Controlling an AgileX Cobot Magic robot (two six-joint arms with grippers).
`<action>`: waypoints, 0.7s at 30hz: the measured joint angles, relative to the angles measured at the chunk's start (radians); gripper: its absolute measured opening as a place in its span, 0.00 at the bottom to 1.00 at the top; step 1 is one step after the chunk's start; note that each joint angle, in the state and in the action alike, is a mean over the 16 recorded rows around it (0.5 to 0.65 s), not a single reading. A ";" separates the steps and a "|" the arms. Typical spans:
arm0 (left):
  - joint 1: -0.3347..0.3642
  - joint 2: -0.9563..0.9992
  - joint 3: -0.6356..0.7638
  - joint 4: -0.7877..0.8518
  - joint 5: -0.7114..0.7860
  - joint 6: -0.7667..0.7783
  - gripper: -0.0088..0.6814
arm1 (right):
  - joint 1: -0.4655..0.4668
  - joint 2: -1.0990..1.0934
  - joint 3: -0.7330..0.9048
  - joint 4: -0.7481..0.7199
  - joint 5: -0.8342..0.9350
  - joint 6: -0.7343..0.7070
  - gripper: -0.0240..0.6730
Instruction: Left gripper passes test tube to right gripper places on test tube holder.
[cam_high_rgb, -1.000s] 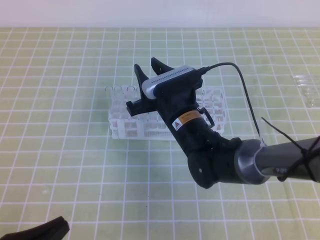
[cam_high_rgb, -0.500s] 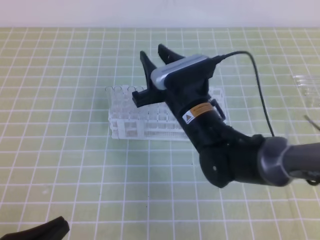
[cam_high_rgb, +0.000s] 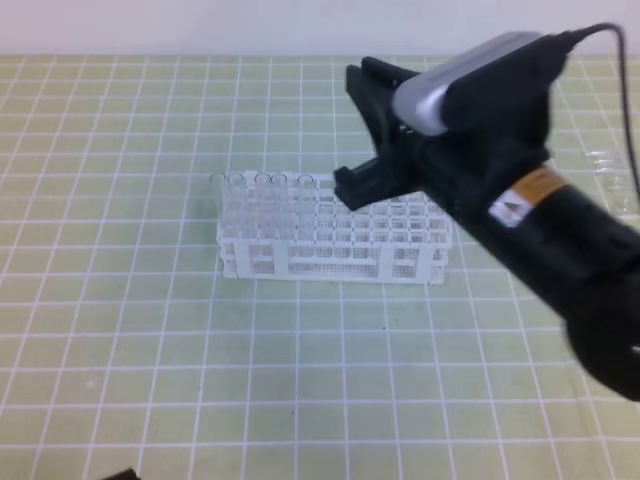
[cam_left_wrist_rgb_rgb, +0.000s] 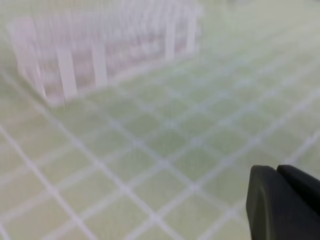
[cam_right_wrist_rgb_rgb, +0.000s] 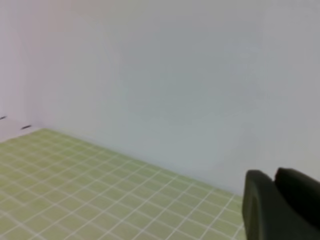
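Bright, even light without glare; both wrist views are soft and blurred.

The white plastic lattice test tube holder (cam_high_rgb: 330, 238) stands upright on the green gridded bench, long side facing the camera. Several slender clear glass test tubes (cam_high_rgb: 265, 205) stand upright in its left-end holes, apparently five, though their outlines blur together. The left wrist view shows the same holder (cam_left_wrist_rgb_rgb: 105, 45) out of focus.

A blurred white test tube holder (cam_left_wrist_rgb_rgb: 105, 50) is seen toward eleven o'clock on the green gridded mat (cam_left_wrist_rgb_rgb: 150, 150); the left gripper (cam_left_wrist_rgb_rgb: 285, 202), fingers pressed together, is seen at five o'clock.
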 joint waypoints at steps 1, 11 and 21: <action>0.000 0.000 0.000 0.004 0.014 0.003 0.01 | 0.000 -0.037 0.010 0.000 0.038 -0.003 0.15; 0.000 0.000 0.001 0.021 0.093 0.013 0.01 | 0.000 -0.370 0.116 0.024 0.362 -0.025 0.02; 0.000 0.001 0.004 0.021 0.094 0.013 0.01 | 0.000 -0.568 0.208 0.056 0.530 -0.026 0.02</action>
